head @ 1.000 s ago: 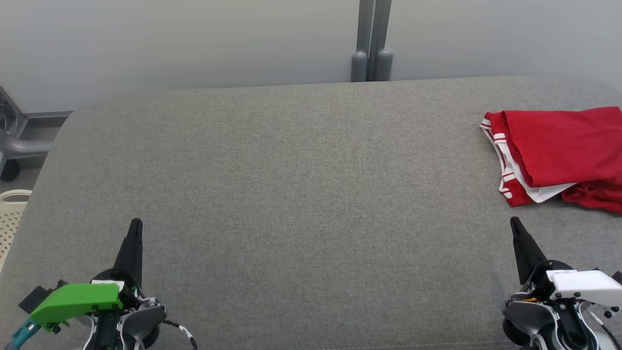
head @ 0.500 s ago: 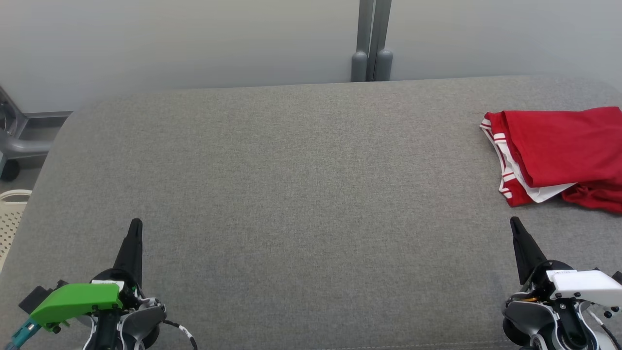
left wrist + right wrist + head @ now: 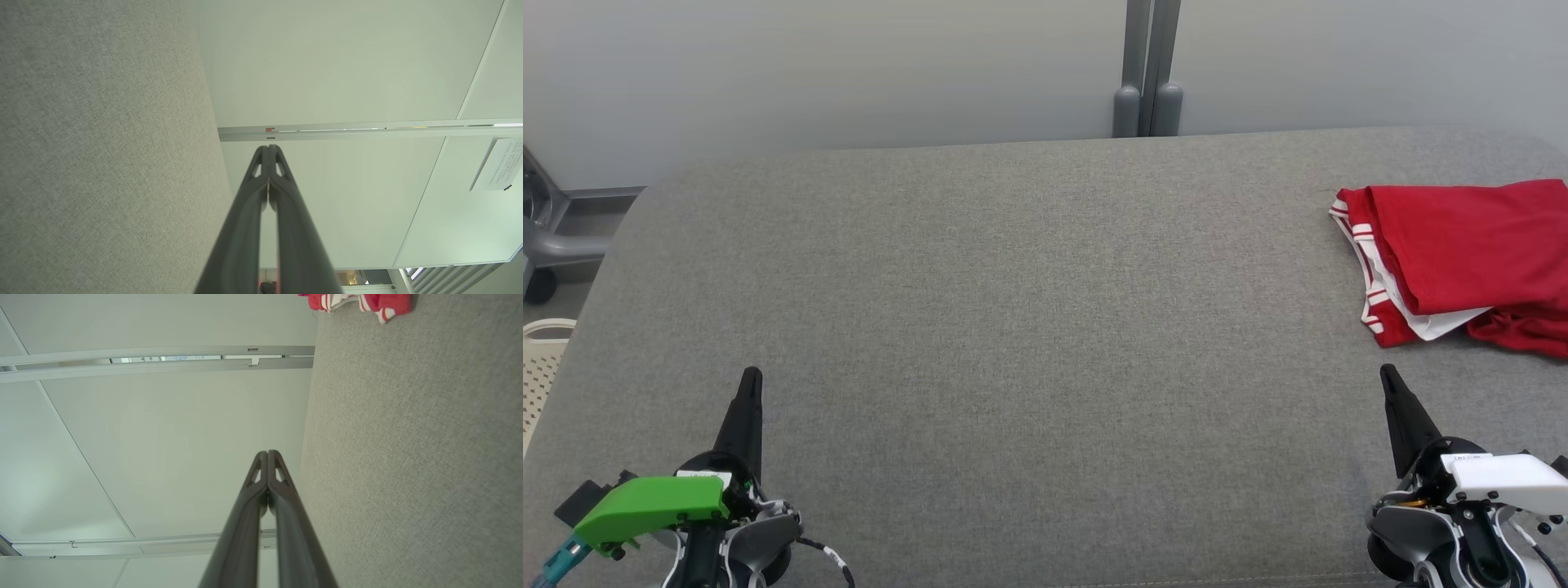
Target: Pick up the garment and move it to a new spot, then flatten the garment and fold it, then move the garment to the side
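Garment lay folded aside.
We judged the left gripper and right gripper, both pressed together and empty, best held clear of it.

A grey fabric-covered tabletop with rounded corners is seen — on it, near its right end, a folded red-and-white garment is laid.

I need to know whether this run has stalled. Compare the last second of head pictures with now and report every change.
Nothing visibly changed. The left gripper and right gripper stay shut and empty, low over the grey surface. The red garment lies untouched at its far right.
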Robot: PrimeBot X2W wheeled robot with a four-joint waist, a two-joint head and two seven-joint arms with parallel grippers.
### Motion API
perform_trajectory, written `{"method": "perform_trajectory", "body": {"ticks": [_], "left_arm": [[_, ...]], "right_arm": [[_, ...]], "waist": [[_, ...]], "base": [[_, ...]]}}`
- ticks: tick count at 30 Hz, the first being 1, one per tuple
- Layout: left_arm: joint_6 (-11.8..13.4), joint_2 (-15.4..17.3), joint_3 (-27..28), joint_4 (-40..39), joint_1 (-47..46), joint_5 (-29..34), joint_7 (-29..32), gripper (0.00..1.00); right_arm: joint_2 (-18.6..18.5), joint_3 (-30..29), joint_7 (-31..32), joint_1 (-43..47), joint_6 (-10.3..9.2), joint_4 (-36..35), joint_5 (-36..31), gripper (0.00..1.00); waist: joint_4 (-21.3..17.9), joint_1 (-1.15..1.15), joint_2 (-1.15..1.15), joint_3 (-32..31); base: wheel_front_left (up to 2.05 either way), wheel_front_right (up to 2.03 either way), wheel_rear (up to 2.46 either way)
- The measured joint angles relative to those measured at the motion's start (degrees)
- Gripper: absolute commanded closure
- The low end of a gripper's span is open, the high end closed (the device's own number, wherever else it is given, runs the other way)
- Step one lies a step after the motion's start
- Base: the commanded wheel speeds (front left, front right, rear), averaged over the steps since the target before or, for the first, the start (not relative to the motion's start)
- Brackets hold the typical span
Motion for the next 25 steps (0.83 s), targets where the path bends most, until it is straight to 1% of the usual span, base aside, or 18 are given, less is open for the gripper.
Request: {"method": "perform_trajectory", "body": {"ticks": [25], "left_arm": [[0.0,0.0,0.0,0.0,0.0,0.0,0.0,1.00]], "right_arm": [[0.0,0.0,0.0,0.0,0.00,0.0,0.0,1.00]], "waist": [[0.0,0.00,0.00,0.0]], "base": [[0.00,0.00,0.00]]}}
